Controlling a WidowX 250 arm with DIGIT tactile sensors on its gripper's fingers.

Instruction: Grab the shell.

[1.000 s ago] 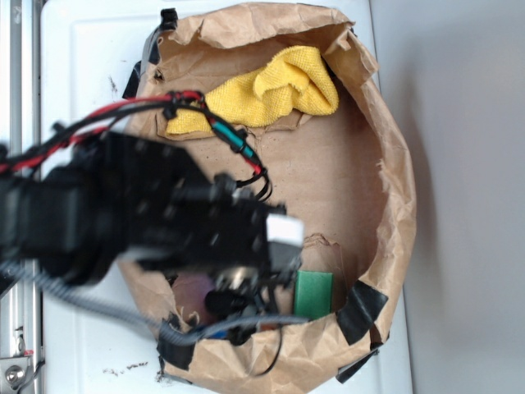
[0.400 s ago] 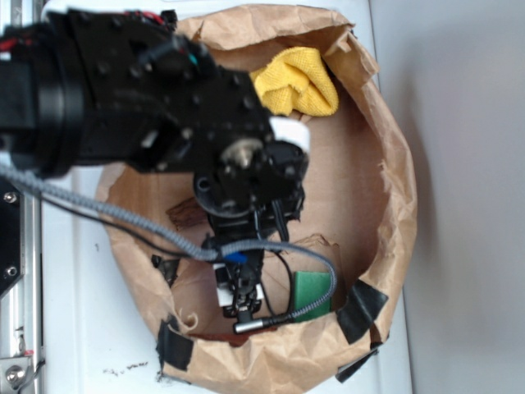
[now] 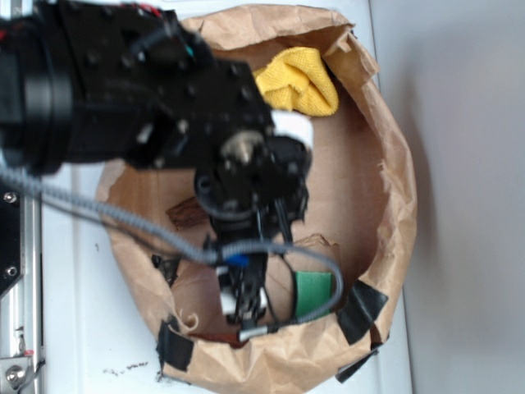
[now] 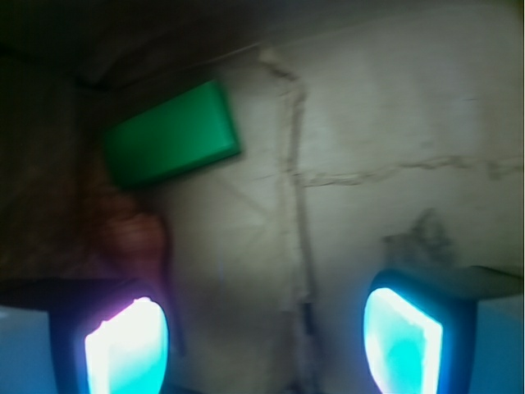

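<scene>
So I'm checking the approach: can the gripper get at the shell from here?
Probably yes: the gripper is open over bare paper, and the shell lies just beyond its left finger, nothing between, though off-centre.

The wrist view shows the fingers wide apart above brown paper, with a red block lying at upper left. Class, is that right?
Not quite: the block is green, not red. The wrist view shows it at upper left, on the brown paper, with the fingers wide apart below it.
</scene>
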